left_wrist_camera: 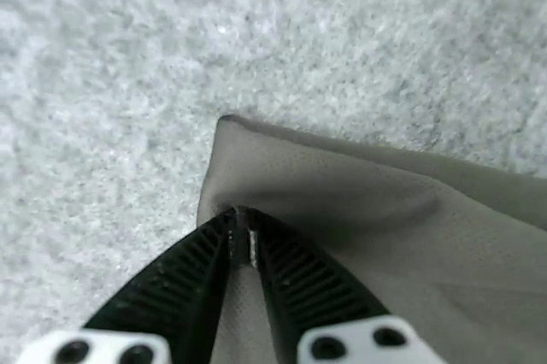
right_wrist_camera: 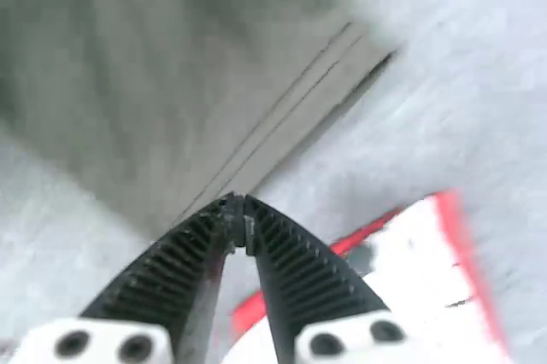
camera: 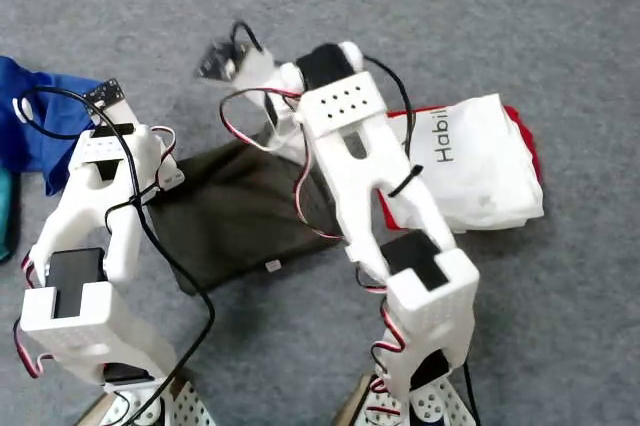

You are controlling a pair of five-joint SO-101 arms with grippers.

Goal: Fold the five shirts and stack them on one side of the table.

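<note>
Left fingers (left_wrist_camera: 192,270) pinch a corner fold of the dark shirt (left_wrist_camera: 359,210). Right fingers (right_wrist_camera: 291,261) are pressed together at its far hem; whether they hold cloth is unclear. The shirt lies flat on the bench (camera: 560,46), long axis running from arm to arm. To its right a white shirt (camera: 480,161) lies on a red shirt (camera: 526,138); to its left is a blue shirt (camera: 40,111).

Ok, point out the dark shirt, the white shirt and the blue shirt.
dark shirt (camera: 240,216): high view, flat middle.
white shirt (camera: 480,161): high view, top face.
blue shirt (camera: 25,156): high view, bunched middle.
</note>
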